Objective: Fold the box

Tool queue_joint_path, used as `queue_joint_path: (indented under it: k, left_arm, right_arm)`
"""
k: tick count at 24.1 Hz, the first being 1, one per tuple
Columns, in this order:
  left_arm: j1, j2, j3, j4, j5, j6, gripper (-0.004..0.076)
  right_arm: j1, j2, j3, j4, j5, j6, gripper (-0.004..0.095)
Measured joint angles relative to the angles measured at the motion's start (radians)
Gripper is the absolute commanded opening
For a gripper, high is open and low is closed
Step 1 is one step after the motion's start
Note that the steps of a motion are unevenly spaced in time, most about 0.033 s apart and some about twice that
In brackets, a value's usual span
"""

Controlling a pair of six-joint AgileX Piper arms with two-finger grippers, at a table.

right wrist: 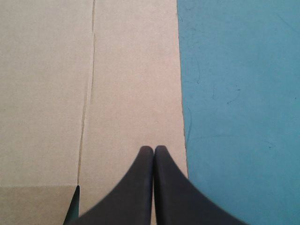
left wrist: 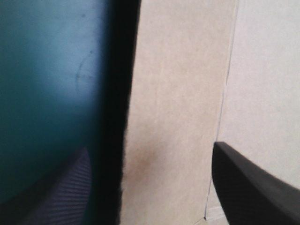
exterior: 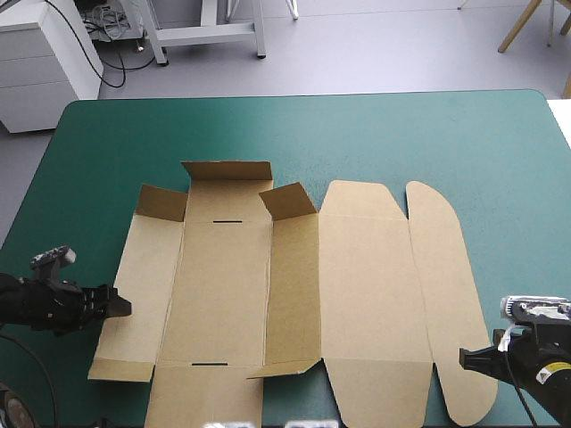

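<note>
Box [exterior: 294,294] lies opened out mid-table, toward the near edge, mostly flat; far corner flaps [exterior: 287,201] tipped up. My read: light, stiff board, bends only on creases, likely slides on the teal-green cover [exterior: 107,143], so grab a panel edge, not the middle. Left gripper [exterior: 120,306] is low at the left panel [exterior: 147,285], fingers apart across its outer edge. Right gripper [exterior: 466,358] is low, near right, fingers closed to a point over the rounded flap [exterior: 451,294], holding nothing.
</note>
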Motion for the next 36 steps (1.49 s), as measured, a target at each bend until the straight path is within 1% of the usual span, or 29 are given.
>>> queue_joint_path:
  k: [3, 5, 8, 10, 14, 15, 16, 18, 19, 20, 29, 33, 36]
  left_arm:
    - [-0.016, 0.0, 0.073, -0.058, -0.036, 0.069, 0.0503]
    - [-0.042, 0.0, 0.117, -0.096, -0.041, 0.118, 0.0503]
    - [-0.087, -0.002, 0.126, -0.104, -0.029, 0.133, 0.0502]
    - [-0.107, -0.002, 0.128, -0.108, -0.019, 0.137, 0.0488]
    - [-0.134, -0.002, 0.131, -0.109, 0.015, 0.14, 0.0386]
    - [-0.134, -0.002, 0.131, -0.109, 0.019, 0.145, 0.0316]
    - [-0.134, -0.002, 0.131, -0.109, 0.026, 0.15, 0.0284]
    - [-0.134, -0.002, 0.131, -0.109, 0.028, 0.152, 0.0156]
    - [-0.134, -0.002, 0.131, -0.109, 0.028, 0.153, 0.0052]
    - [-0.134, -0.002, 0.131, -0.108, 0.028, 0.152, -0.0003]
    - [-0.136, -0.002, 0.119, -0.099, 0.035, 0.163, -0.001]
    - [-0.198, -0.002, 0.012, -0.077, 0.046, 0.156, -0.001]
    - [-0.276, 0.0, -0.094, -0.044, 0.048, 0.131, -0.001]
  right_arm:
    - [0.0, 0.0, 0.0, 0.0, 0.0, 0.0, -0.0019]
    - [0.0, 0.0, 0.0, 0.0, 0.0, 0.0, -0.0019]
    - [0.017, 0.0, 0.0, 0.0, 0.0, 0.0, -0.0019]
    - [0.031, 0.0, 0.0, 0.0, 0.0, 0.0, -0.002]
    - [0.042, 0.0, 0.0, 0.0, 0.0, 0.0, -0.0019]
    - [0.042, 0.0, 0.0, 0.0, 0.0, 0.0, -0.0019]
    - [0.042, 0.0, 0.0, 0.0, 0.0, 0.0, -0.0019]
    - [0.042, 0.0, 0.0, 0.0, 0.0, 0.0, -0.0019]
    - [0.042, 0.0, 0.0, 0.0, 0.0, 0.0, -0.0019]
    - [0.042, 0.0, 0.0, 0.0, 0.0, 0.0, -0.0019]
    - [0.042, 0.0, 0.0, 0.0, 0.0, 0.0, -0.0019]
    - [0.042, 0.0, 0.0, 0.0, 0.0, 0.0, -0.0019]
    - [0.042, 0.0, 0.0, 0.0, 0.0, 0.0, -0.0019]
